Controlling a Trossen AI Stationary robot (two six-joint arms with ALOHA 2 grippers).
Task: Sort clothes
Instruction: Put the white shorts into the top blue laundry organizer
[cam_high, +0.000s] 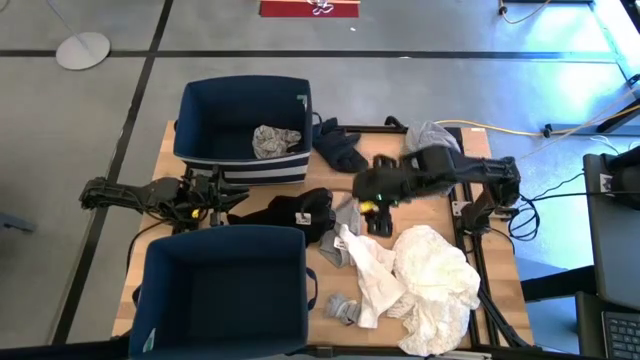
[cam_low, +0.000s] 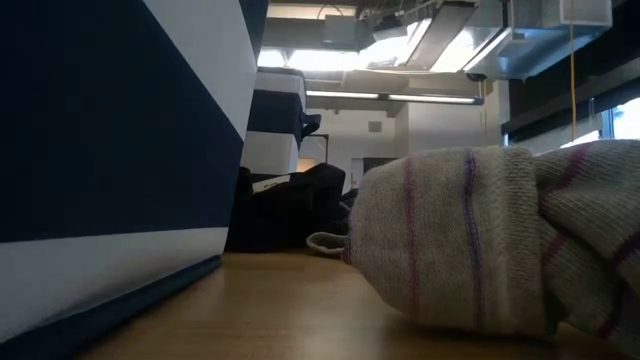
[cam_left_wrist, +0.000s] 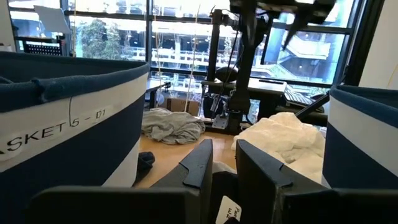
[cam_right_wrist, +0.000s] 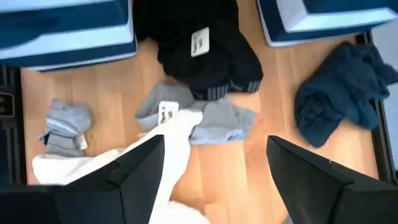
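Observation:
Most of the clothes lie to the right of two navy bins. A black garment, a grey one and a navy one lie mid-table. White garments, a cream heap and grey socks lie nearer the front. A grey-white patterned piece lies in the far bin. My right gripper hangs open above the grey and white garments, nothing between its fingers. My left gripper waits between the bins, its fingers a narrow gap apart.
The near bin stands at the table's front left. A light grey garment lies at the far right by the right arm. In the low view a cream piece with purple stripes fills the foreground. Bare wood shows between the socks and the grey garment.

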